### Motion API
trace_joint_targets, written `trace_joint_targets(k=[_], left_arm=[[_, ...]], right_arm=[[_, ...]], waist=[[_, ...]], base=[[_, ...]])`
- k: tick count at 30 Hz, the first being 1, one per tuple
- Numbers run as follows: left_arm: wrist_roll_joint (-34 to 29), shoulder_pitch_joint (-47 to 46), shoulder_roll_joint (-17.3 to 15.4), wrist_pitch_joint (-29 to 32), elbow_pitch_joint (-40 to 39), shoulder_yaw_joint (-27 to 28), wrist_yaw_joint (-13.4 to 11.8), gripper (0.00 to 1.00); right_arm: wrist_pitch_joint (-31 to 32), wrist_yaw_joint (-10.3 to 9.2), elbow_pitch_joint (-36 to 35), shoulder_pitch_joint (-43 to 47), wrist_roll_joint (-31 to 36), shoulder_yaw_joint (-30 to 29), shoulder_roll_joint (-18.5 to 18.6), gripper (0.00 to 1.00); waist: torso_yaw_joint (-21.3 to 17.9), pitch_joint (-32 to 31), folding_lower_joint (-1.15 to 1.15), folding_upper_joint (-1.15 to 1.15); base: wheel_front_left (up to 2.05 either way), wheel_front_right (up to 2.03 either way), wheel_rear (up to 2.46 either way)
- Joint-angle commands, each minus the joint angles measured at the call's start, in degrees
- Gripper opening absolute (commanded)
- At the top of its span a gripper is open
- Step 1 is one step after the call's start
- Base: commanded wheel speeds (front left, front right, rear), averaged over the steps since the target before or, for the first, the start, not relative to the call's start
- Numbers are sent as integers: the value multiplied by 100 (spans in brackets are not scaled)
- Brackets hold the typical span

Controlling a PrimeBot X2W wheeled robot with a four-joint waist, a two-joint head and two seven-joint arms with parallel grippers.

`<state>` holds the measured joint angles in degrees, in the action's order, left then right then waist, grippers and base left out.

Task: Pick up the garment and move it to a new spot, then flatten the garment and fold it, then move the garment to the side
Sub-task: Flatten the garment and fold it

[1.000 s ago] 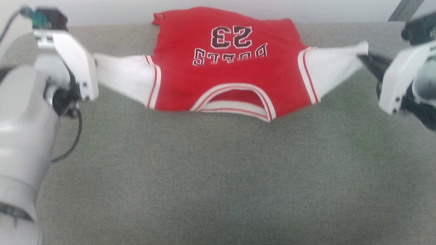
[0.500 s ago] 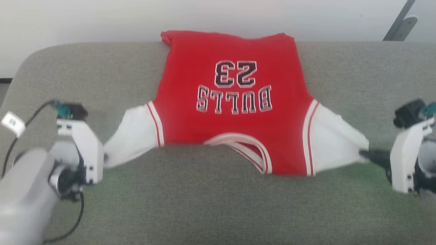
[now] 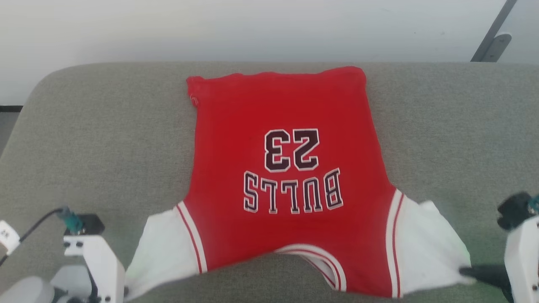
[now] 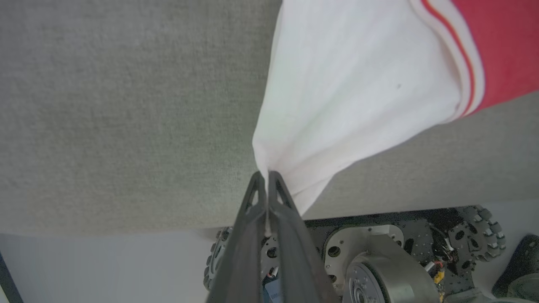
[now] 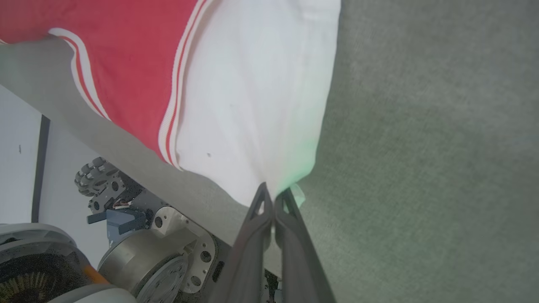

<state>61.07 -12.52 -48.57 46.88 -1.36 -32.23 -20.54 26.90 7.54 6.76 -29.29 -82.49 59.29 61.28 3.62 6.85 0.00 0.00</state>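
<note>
The garment (image 3: 286, 176), a red jersey with white sleeves and upside-down "BULLS 23" lettering, lies spread on the grey cushioned surface (image 3: 105, 134), its collar toward me. My left gripper (image 4: 266, 176) is shut on the tip of one white sleeve (image 4: 345, 92); in the head view that sleeve (image 3: 162, 248) runs to the gripper's white housing at the lower left. At the lower right my right gripper (image 3: 465, 272) is shut on the other sleeve (image 3: 429, 244). The right wrist view shows those fingertips (image 5: 273, 193) pinching the sleeve's corner (image 5: 252, 105).
The grey surface reaches a pale wall (image 3: 252, 29) behind the garment's hem. A dark slanted bar (image 3: 490, 35) stands at the far right. Below the surface's near edge, both wrist views show my wheeled base (image 4: 379, 261).
Both grippers have drawn the sleeves toward me, dragging the garment nearer across the surface. The head camera has also shifted, bringing more of the far edge and wall into view.
</note>
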Motion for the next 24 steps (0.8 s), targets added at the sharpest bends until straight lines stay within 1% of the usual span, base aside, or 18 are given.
trace_joint_targets(k=[1, 3, 6, 9, 10, 13, 15, 18, 19, 20, 21, 23, 24], left_arm=[[43, 96, -38, 30, -69, 33, -74, 0], [64, 355, -203, 87, -374, 52, -301, 0], [60, 554, -245, -54, -683, 96, -401, 0], [-17, 655, -190, -267, -735, 102, -330, 0], [-64, 605, -84, -403, -694, 81, -266, 0], [-178, 424, 85, -591, -590, 26, -117, 0], [-262, 309, 210, -695, -483, -22, -20, 0], [-358, 147, 391, -844, -304, -73, 114, 0], [-366, 88, 432, -876, -249, -96, 147, 0], [-359, 37, 498, -915, -205, -111, 185, 0], [-399, -3, 537, -964, -173, -128, 246, 0], [-437, -65, 588, -1083, -96, -123, 308, 0], [-460, -70, 609, -1136, -66, -115, 339, 0]], right_arm=[[31, -10, -25, 111, -80, 13, 48, 0], [63, -10, -113, 273, -138, 31, 164, 0], [-71, -10, -170, 507, -147, 31, 185, 0], [-294, -9, -37, 634, 39, 26, 23, 0], [-476, -9, 168, 666, 227, -3, -162, 0], [-697, -9, 546, 644, 560, -13, -545, 0], [-728, -9, 858, 614, 816, 32, -785, 0], [-776, -15, 1248, 559, 1027, 33, -1191, 0], [-792, -20, 1359, 532, 1077, 22, -1306, 13], [-798, -29, 1446, 519, 1104, 3, -1404, 18], [-801, -35, 1523, 514, 1114, -30, -1477, 37], [-807, -41, 1605, 479, 1136, -95, -1561, 65], [-844, -50, 1605, 454, 1165, -147, -1564, 85]], waist=[[4, -1, 0, 0], [20, -1, 0, 0], [34, 25, 0, 0], [32, 70, 0, 0], [24, 112, 0, 0], [10, 176, 0, 0], [3, 217, 0, 0], [-8, 269, 0, 0], [-20, 288, 0, 0], [-26, 301, 0, 0], [-35, 313, 0, 0], [-57, 334, 0, 0], [-69, 341, 0, 0]], base=[[0, 0, 0], [0, 0, 0], [0, 0, 0], [0, 0, 0], [0, 0, 0], [0, 0, 0], [0, 0, 0], [0, 0, 0], [0, 0, 0], [0, 0, 0], [0, 0, 0], [0, 0, 0], [0, 0, 0]])
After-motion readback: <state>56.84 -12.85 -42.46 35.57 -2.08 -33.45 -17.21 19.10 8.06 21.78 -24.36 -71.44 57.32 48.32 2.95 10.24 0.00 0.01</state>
